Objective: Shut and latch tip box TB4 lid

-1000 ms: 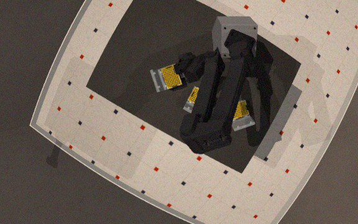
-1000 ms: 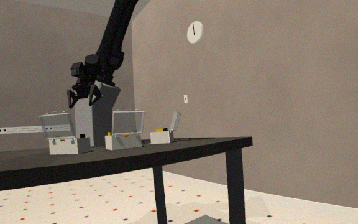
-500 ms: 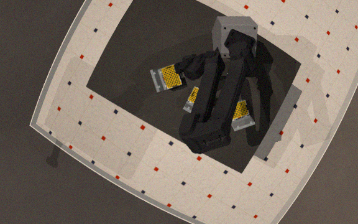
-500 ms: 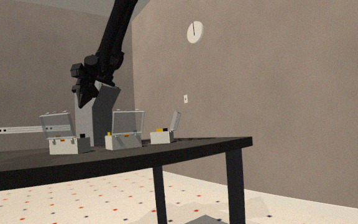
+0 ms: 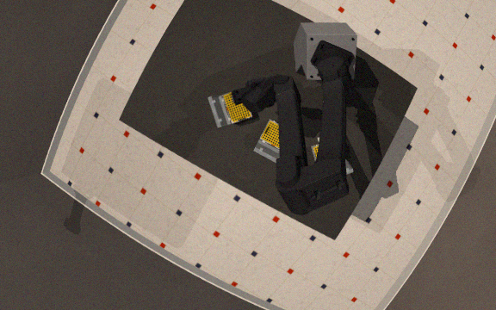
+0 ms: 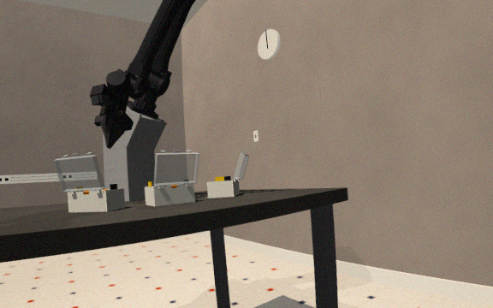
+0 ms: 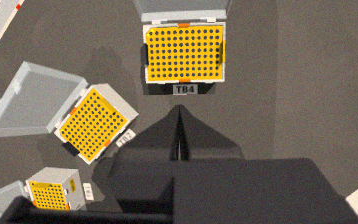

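Note:
Tip box TB4 [image 7: 185, 52] [image 5: 236, 108] [image 6: 94, 199] stands flat on the dark bench [image 6: 272, 198]. Its yellow tip rack is exposed and its grey lid [image 7: 180, 9] [image 6: 79, 172] [image 5: 217, 111] stands fully open behind it. The label "TB4" [image 7: 185, 89] faces me. My gripper [image 7: 179, 111] [image 6: 111, 143] is shut on nothing. It points down, hanging well above the bench just in front of TB4's labelled side, and touches neither box nor lid.
Box TB2 [image 7: 92, 125] [image 6: 169, 194] [image 5: 270, 135] stands beside TB4 with its lid [image 7: 35, 100] [image 6: 175, 168] open. A third box [image 7: 50, 195] [image 6: 222, 187] also stands open; the arm mostly hides it from above. The grey arm pedestal [image 6: 133, 162] [image 5: 325, 43] rises behind them.

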{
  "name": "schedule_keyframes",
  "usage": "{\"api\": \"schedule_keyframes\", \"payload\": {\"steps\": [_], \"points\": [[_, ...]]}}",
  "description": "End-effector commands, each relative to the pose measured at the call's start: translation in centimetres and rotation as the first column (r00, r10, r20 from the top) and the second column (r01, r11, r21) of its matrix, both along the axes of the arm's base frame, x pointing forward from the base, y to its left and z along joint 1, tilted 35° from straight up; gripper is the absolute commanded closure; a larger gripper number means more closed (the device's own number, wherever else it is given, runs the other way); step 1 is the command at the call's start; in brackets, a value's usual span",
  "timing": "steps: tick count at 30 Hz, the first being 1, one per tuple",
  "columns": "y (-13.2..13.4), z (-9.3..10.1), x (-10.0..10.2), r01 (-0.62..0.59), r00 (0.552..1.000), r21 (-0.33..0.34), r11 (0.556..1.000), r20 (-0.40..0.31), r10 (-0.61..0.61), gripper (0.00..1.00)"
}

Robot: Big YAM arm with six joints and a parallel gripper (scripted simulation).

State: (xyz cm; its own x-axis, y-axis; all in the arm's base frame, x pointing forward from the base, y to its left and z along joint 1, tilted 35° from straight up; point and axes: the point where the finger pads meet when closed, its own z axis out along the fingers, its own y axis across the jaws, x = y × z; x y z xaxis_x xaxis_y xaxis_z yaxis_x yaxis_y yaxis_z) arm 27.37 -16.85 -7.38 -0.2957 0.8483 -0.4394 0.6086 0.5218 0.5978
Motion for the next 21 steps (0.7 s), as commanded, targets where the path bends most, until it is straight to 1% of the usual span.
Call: {"api": "schedule_keyframes", "payload": {"steps": [1,4,5,8,10,12,17,21], "points": [[-2.7,0.7,1.0,-0.071,0.994,0.02,0.997,-0.079,0.073,1.0],[-4.2,1.1,2.1,-0.124,0.983,0.081,0.989,-0.124,0.133,1.0],[-4.2,0.2,2.0,-0.138,0.976,0.129,0.982,-0.153,0.157,1.0],[-5.1,0.5,3.2,-0.197,0.953,0.195,0.961,-0.193,0.234,1.0],[-5.1,0.5,3.2,-0.197,0.953,0.195,0.961,-0.193,0.234,1.0],[-6.5,0.7,3.5,-0.205,0.942,0.233,0.951,-0.215,0.256,1.0],[-8.3,1.1,5.2,-0.214,0.94,0.231,0.949,-0.214,0.264,1.0],[-10.3,1.5,6.1,-0.205,0.943,0.23,0.951,-0.213,0.254,1.0]]}}
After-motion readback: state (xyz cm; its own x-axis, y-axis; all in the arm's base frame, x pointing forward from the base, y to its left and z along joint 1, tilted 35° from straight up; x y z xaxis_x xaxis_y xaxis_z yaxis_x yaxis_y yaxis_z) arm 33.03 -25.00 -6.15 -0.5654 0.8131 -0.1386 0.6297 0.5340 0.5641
